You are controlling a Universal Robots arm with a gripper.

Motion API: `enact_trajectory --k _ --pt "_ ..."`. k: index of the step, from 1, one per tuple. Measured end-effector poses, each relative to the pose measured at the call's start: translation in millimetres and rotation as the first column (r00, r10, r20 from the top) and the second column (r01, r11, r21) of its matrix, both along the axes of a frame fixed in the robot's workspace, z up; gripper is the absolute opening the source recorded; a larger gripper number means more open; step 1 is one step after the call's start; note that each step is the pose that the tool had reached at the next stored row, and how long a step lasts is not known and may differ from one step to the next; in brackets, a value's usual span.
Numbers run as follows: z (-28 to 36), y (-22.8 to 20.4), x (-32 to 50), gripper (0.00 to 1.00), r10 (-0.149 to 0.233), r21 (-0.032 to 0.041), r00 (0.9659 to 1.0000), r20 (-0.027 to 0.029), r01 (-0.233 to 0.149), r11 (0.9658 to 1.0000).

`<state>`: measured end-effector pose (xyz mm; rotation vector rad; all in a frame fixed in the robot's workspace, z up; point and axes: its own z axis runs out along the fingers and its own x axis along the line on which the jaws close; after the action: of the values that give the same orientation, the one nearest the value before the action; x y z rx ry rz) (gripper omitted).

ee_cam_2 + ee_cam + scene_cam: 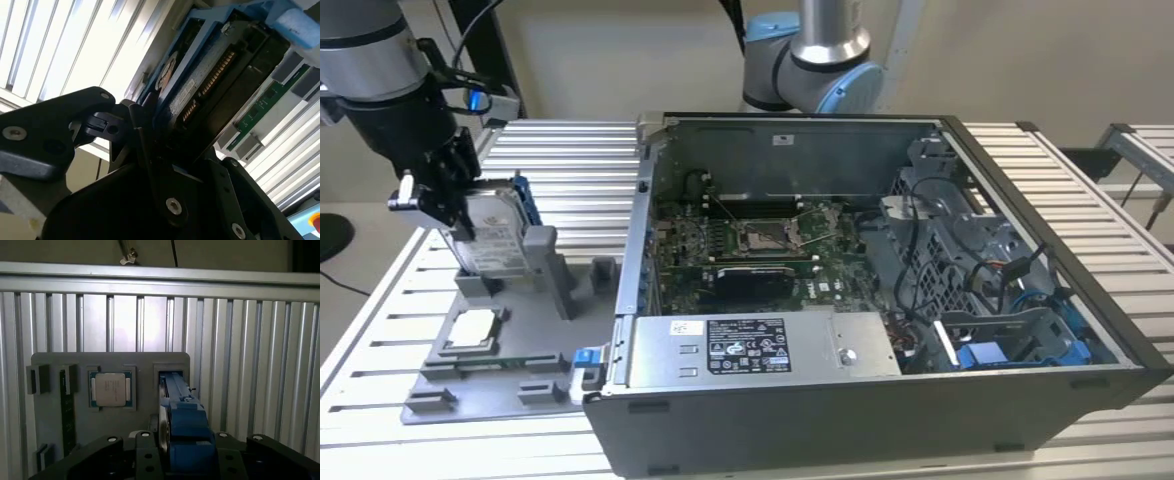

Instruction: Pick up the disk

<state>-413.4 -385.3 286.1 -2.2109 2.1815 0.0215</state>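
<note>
**Black two-finger gripper (pixel 184 452) clamped on the flat silver-grey metal disk in its blue plastic carrier (pixel 491 238)**

Close to the lens in both wrist views, the matte black fingers are closed against the disk's two broad faces. At the exterior view's left the disk stands upright on edge, with its lower end at a slot of the grey plastic fixture plate (pixel 494 390). It has not cleared that slot.

By its build, the disk should handle as a stiff, dense slab. Its smooth metal faces are likely slippery, the thin carrier frame probably gives a little, and knocks could harm it. The broad faces look the safest hold, well away from the row of gold connector contacts (pixel 216 75) on its end.

Just beside the slot, a small square silver processor chip (pixel 470 330) lies flat in a recess. Further towards the exterior view's right sits the open grey sheet-steel computer case (pixel 854 425). Inside are a grey power-supply box with a black label (pixel 747 345), a green motherboard (pixel 761 240) and tangled black cables.
</note>
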Motion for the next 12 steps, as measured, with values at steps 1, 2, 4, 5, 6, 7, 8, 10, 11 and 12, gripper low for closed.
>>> enact_trajectory --k 1,2,4,5,6,7,8,10,11,12 --pt "3.8 0.0 0.0 0.00 0.000 0.0000 1.0000 0.0000 0.000 1.0000" --pt "7.9 0.0 0.0 0.00 0.000 0.0000 1.0000 0.0001 0.000 1.0000" --pt "16.8 0.0 0.0 0.00 0.000 0.0000 1.0000 0.0000 0.000 1.0000" --pt "21.3 0.0 0.0 0.00 0.000 0.0000 1.0000 0.0000 0.000 1.0000" --pt "25.8 -0.1 0.0 0.00 -0.001 0.0000 1.0000 -0.0001 0.001 1.0000" --pt "30.4 -0.1 0.0 0.00 -0.001 0.0001 1.0000 -0.0001 0.001 1.0000" --pt "35.1 -0.1 0.0 0.00 -0.002 0.0001 1.0000 -0.0001 0.002 1.0000" --pt "44.1 -0.1 0.0 0.00 -0.003 0.0003 1.0000 -0.0001 0.003 1.0000" --pt "48.8 -0.1 0.0 0.00 -0.004 0.0002 1.0000 -0.0001 0.004 1.0000" --pt "53.0 -0.1 0.0 0.00 -0.004 0.0002 1.0000 -0.0002 0.004 1.0000"
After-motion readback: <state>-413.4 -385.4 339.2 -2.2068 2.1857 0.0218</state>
